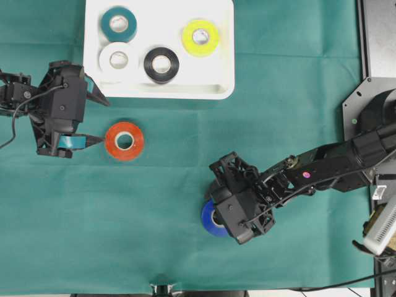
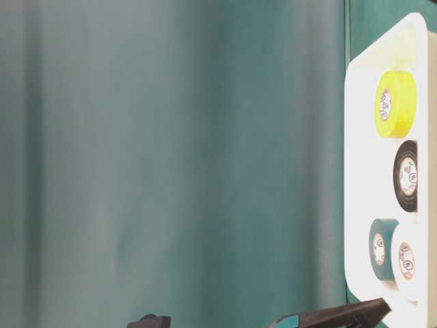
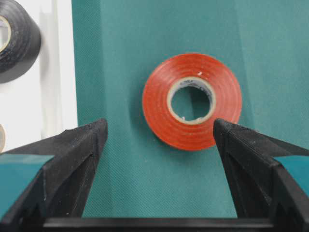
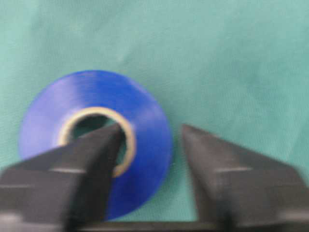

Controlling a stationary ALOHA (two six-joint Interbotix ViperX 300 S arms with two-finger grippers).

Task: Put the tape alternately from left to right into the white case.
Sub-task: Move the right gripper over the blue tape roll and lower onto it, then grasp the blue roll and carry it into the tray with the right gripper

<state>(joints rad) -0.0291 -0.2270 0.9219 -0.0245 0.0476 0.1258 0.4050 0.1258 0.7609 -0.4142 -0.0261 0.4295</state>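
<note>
Rolls of glossy tape, each a flat ring around a pale core, lie in two groups. Inside the white case (image 1: 226, 55), a shallow smooth plastic tray with rounded corners at twelve o'clock on the worktop (image 1: 185, 185), sit the teal roll (image 1: 119, 23), white roll (image 1: 117, 59), black roll (image 1: 161, 64) and yellow roll (image 1: 200, 37). On the woven green cloth, the red-orange roll (image 1: 124, 140) lies flat just ahead of the left hand (image 1: 99, 120), whose matte black fingers (image 3: 77, 150) stand wide apart. At five o'clock, the right hand (image 4: 149, 150) is open astride the blue roll (image 4: 145, 121), one finger in its core, the other outside its wall.
</note>
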